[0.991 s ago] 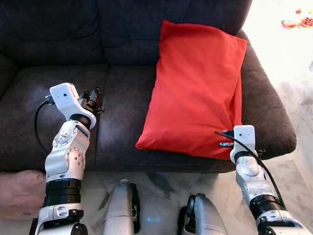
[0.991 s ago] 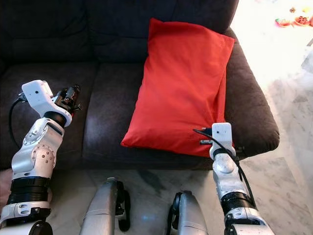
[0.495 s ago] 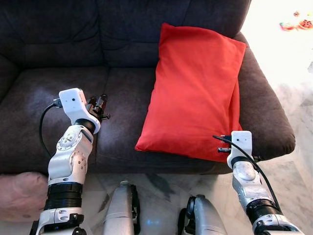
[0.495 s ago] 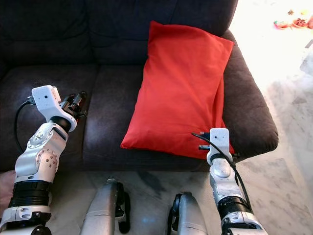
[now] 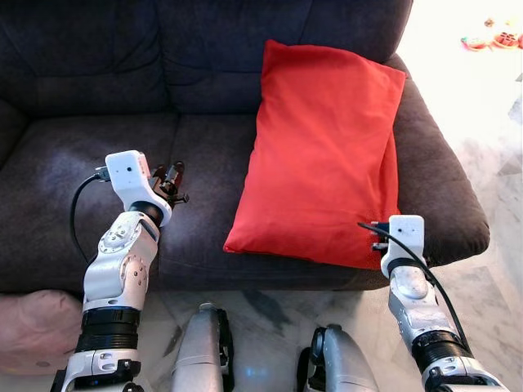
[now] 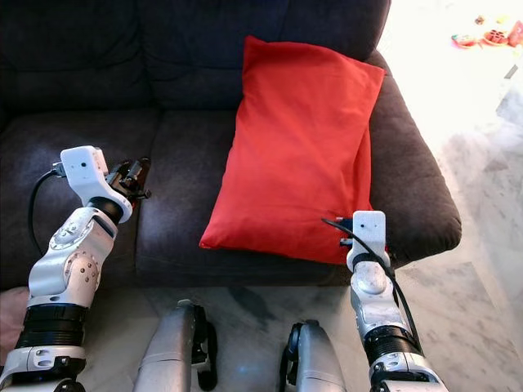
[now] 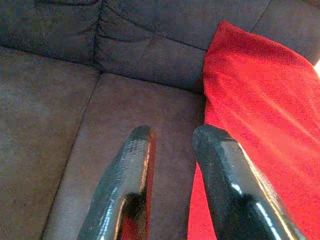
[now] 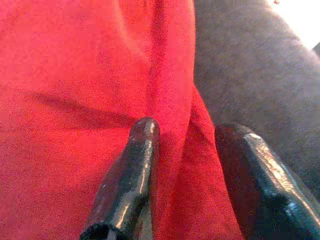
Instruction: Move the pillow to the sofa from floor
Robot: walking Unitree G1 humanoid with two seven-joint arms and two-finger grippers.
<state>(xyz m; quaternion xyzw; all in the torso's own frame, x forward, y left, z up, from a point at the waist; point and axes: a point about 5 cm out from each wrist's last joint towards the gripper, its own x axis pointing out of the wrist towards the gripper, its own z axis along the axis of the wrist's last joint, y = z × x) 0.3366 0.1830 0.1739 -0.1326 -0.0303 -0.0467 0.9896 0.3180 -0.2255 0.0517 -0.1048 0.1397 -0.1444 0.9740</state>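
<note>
- Head camera, left eye: I see the bright red rectangular fabric pillow lying on the right seat of the dark charcoal fabric sofa, its top edge leaning on the backrest and its lower edge at the seat's front lip. My left pincer hangs over the middle of the seat, well apart from the pillow. A pale pink cushion-like thing sits on the marble floor by my left side; I cannot tell exactly what it is.
- Head camera, right eye: the same layout. The white wrist block of my right arm sits at the pillow's lower right corner, hiding the fingers from here.
- Left wrist camera: the two black fingers are a little apart with nothing between them, pointing at bare seat fabric, the pillow's edge just beside them.
- Right wrist camera: the right pincer stands apart, its fingers on either side of a fold at the pillow's edge; one finger rests on the red cloth, the other toward the sofa's grey arm.
</note>
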